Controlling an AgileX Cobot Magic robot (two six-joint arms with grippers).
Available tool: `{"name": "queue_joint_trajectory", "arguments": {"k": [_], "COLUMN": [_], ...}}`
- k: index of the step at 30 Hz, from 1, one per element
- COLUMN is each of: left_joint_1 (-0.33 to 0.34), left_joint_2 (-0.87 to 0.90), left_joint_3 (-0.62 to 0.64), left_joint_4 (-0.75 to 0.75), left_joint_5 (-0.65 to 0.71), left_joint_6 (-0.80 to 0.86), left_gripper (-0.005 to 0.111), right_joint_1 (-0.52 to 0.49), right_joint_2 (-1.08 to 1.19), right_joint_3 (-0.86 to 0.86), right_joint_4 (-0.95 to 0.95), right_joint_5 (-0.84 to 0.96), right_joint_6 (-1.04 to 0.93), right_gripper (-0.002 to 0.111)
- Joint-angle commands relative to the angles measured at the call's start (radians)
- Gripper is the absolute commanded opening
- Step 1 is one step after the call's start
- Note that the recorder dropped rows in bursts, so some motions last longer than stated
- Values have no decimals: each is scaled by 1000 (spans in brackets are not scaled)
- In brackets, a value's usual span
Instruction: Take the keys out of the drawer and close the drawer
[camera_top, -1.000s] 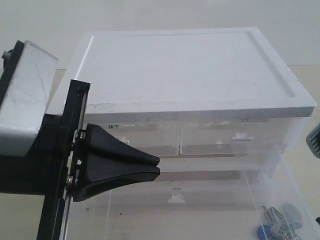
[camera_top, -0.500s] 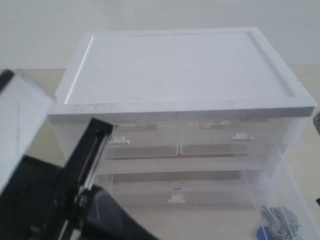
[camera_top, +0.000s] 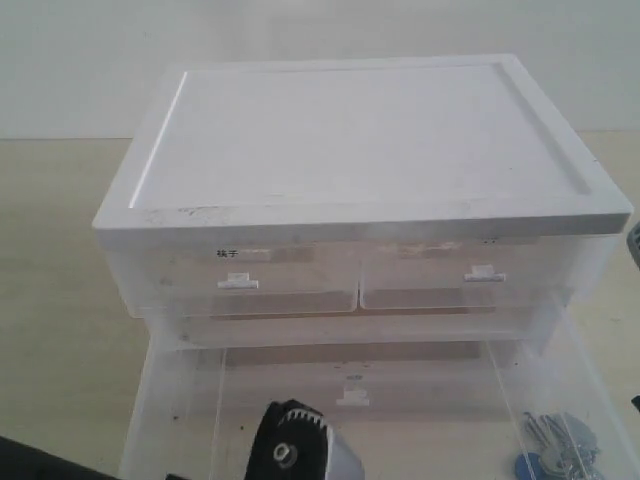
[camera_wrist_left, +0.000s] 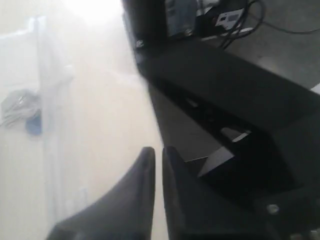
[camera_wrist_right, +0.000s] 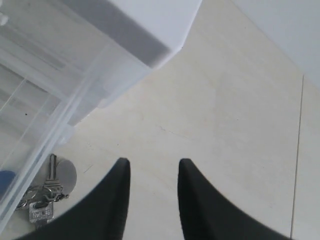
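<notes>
Just silver keys beside translucent drawer

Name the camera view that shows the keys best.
The right wrist view: the keys are close and sharp there, with single blades and the round tag distinct. The exterior view catches the keys small at its bottom edge, partly cut off. The left wrist view shows the keys only as a washed-out blur.

Exterior view: soft, even light, cabinet top near white-out, slight haze overall. Arm part in front of the cabinet is close and blurred. Left wrist view: strong glare bleaches the drawer; keys hazy, probably overexposed. Right wrist view: sharpest, soft grey shade under the cabinet's top edge.
</notes>
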Motion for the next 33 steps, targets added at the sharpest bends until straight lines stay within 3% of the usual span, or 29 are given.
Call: {"name": "queue_joint_trajectory", "arguments": {"k": [1, 15, 21, 28, 33], "left_joint_1": [-11, -7, -7, -5, 56], "left_joint_2": [65, 112, 112, 114, 114], "left_joint_3": [4, 4, -14, -34, -34], "left_joint_4": [0, -23, -23, 5, 5], "left_joint_5": [180, 521, 537, 659, 673], "left_joint_6": [-45, -70, -74, -70, -70], "left_gripper": [5, 5, 5, 5, 5], "right_joint_1": [0, 0, 0, 0, 0], "right_joint_2": [-1, -1, -1, -3, -3], "right_joint_3": [-7, -7, -7, -7, -7], "right_joint_4": [3, 15, 20, 31, 33], "right_joint_5": [9, 11, 13, 15, 28], "right_joint_6": [2, 2, 2, -2, -2], "right_gripper": [29, 29, 29, 29, 29]}}
